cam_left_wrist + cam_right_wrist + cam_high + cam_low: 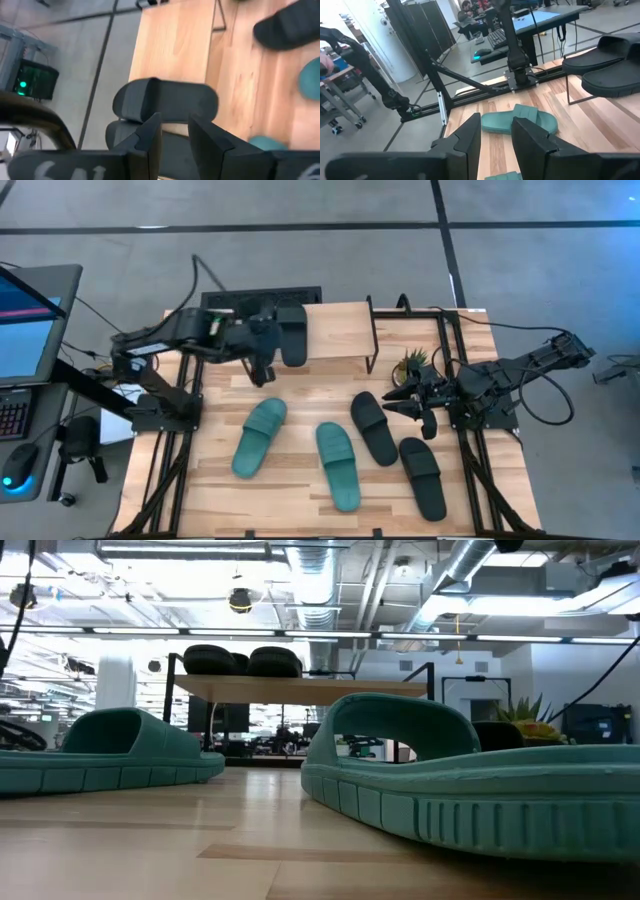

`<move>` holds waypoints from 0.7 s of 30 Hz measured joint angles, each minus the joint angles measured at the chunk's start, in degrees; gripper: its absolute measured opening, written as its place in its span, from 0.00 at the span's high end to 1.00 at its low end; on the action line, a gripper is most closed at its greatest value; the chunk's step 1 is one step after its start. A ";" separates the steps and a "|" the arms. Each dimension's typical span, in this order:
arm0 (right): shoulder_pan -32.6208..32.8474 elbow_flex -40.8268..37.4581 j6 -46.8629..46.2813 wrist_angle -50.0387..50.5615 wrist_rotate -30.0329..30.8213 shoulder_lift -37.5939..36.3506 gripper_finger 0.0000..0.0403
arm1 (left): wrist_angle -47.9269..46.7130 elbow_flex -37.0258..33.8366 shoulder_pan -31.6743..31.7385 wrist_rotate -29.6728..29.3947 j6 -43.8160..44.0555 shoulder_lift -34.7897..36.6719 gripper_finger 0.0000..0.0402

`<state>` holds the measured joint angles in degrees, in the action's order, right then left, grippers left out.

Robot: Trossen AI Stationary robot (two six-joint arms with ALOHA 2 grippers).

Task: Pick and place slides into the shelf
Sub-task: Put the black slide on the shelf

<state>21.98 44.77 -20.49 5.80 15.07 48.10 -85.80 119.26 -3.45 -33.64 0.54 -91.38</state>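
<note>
Fingers on the left arm (262,370) hang at the front edge of the shelf (335,330), near its left end. They are parted by a narrow gap with nothing between them, just short of the nearest black slide. The right arm's fingers (395,402) wait in front of the shelf's right end. They too stand narrowly apart and empty, pointing across the desk (300,500).

The shelf stands at the back of the desk, its rear edge along the desk's rear edge. Most of its light top board, from the middle to the right end, is bare. Thin black legs frame its right end, and a small potted plant (413,365) sits just beyond them. In front of the shelf's left end there is an open strip of desk before the first teal slide. Bare wood also runs along the desk's near edge.

Two black slides (293,335) lie side by side on the left part of the shelf's top. Their wide straps rise as two rounded humps in the low view. Two teal slides (260,437) lie on the desk in front of the shelf, apart from each other and angled, soles down. Two more black ones (373,427) lie in front of the shelf's right end. The nearer of these is just beside the right arm's fingers, and the other is closer to the desk's front corner.
</note>
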 joint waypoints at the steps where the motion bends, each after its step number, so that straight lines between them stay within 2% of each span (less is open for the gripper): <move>1: 0.00 0.00 -0.02 0.00 0.00 0.00 0.76 | -0.06 0.00 -1.30 -0.78 1.18 0.62 0.78; 11: 0.14 0.00 -2.42 -0.74 0.00 2.27 0.76 | -4.13 -0.32 -15.02 -7.86 12.08 3.36 0.78; 15: 1.27 0.05 -4.24 -3.78 0.38 6.48 0.76 | -4.21 -2.09 -20.26 -10.88 12.39 4.25 0.78; 21: 4.68 2.14 -4.59 -7.53 4.99 14.68 0.76 | -4.22 -8.66 -26.09 -13.93 18.07 7.55 0.78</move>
<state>26.66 46.92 -25.08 -1.73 20.07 62.78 -90.02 110.61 -29.54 -47.56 18.61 -83.83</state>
